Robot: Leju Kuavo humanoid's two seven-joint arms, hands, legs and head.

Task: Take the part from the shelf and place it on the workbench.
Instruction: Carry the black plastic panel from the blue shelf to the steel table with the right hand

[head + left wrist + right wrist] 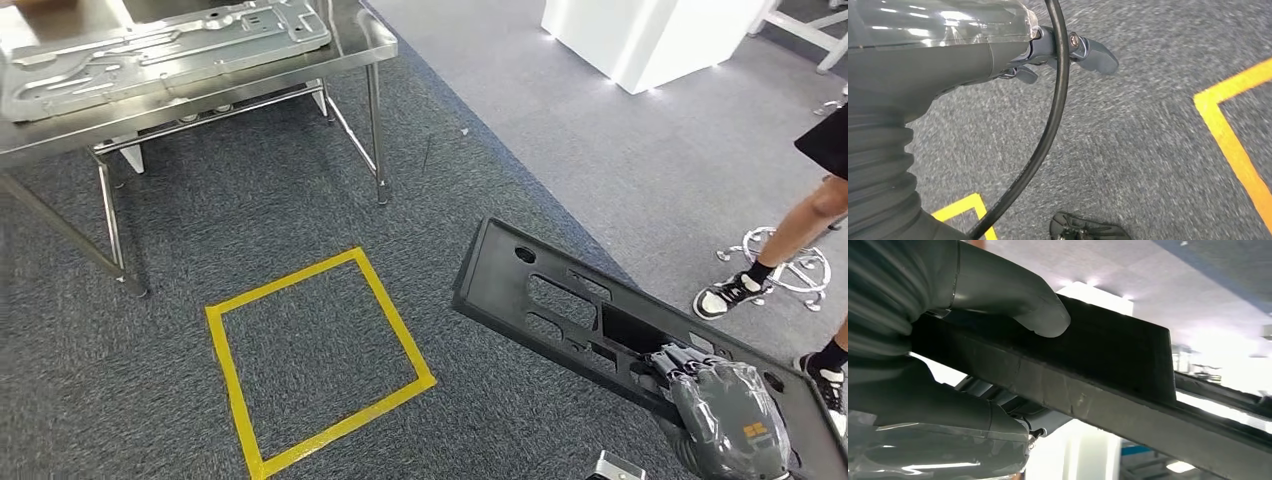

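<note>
Our left hand [1068, 50] hangs at our side above the grey carpet [1148, 130], its dark fingers [1095, 55] loosely extended with nothing between them, so we read it as free and spread rather than gripping; a black cable [1048, 125] loops past it. Moving rightward across the head view, the steel workbench [250, 75] stands at the far left with a pressed metal panel [160, 45] already lying flat on its top, which we judge is where our load must end up. Between us and the bench a yellow taped square [315, 365] marks the floor, probably a standing spot for the hand-over to the bench. Further right, our right hand [725, 410] grips the black plastic part [560, 300], a long flat frame with cut-out openings, by its long edge, so that it extends to both sides of the hand, tilted in the air over the carpet. In the right wrist view the thumb [1018, 305] presses on one face of the part's edge while fingers [948, 410] clamp from the other side, a pinch across the rim that suits a thin panel. At the far right a person's legs [800, 240] stand near a chair base [790, 262]. We judge the part is off the shelf and in transit, not yet at the bench.
</note>
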